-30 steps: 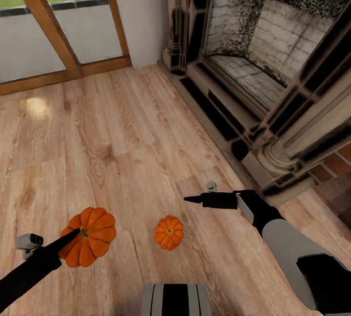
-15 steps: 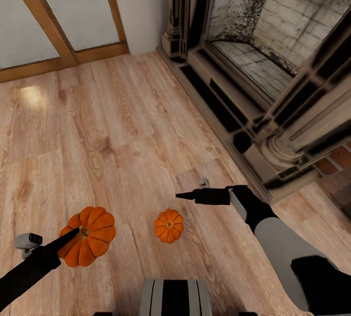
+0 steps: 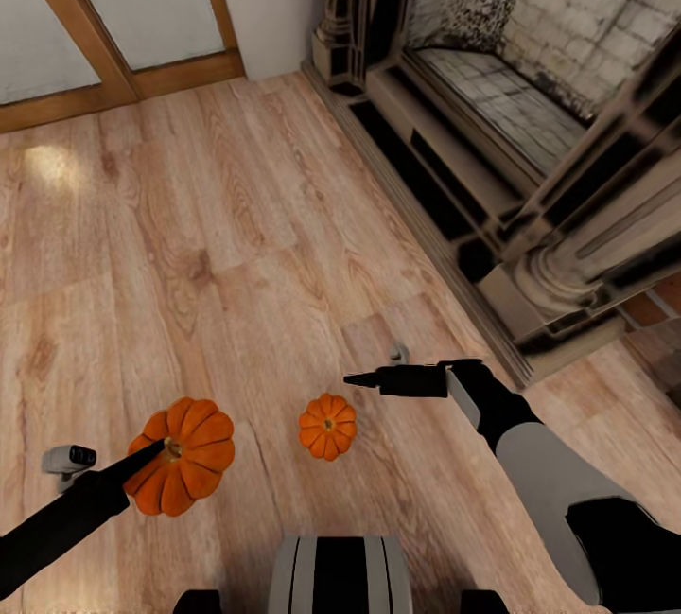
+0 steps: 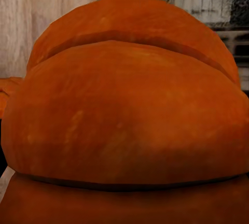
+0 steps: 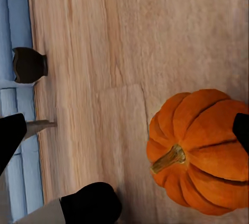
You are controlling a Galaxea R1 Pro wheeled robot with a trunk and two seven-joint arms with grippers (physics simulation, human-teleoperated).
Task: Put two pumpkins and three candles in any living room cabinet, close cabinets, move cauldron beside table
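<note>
lower left, my left fingers (image 3: 156,451) grip a bright-orange ribbed pumpkin (image 3: 186,455); right fingers (image 3: 352,378), spread, should next descend on the smaller pumpkin (image 3: 327,425).

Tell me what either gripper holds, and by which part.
The left gripper appears to hold one pumpkin near its stem, though the grip itself isn't visible. The right gripper holds nothing.

Left gripper (image 3: 151,455) low; right gripper (image 3: 364,378) extended forward.
</note>
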